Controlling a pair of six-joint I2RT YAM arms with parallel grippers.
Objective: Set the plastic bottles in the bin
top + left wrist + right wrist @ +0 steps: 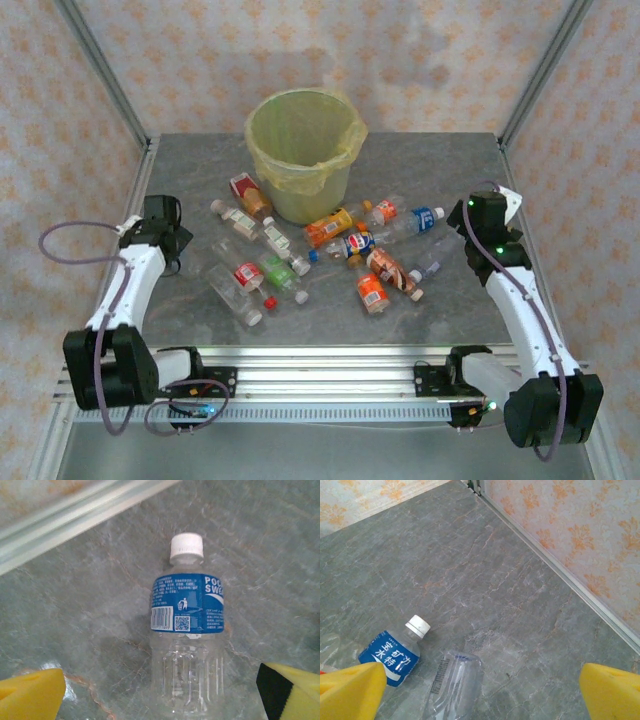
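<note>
Plainly, the clear bottle (187, 630) under my left claw (160, 700) reads "POC" over "SWE" in white on a blue label, with a barcode, a QR code and a small bin symbol. It has a white cap. It lies on the bench (75, 620) between my widely spread yellow pads (30, 695), touching neither.

My right claw (480, 692) is spread wide too and empty, near a Chinese-lettered bottle (395, 650). The bin (305, 155) stands mid-bench towards the far edge, with the other bottles (357, 243) scattered before it.

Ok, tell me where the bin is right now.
In the top view the bin stands upright at the far middle of the table, with a red-labelled bottle by its base on the left and an orange bottle on the right.
</note>
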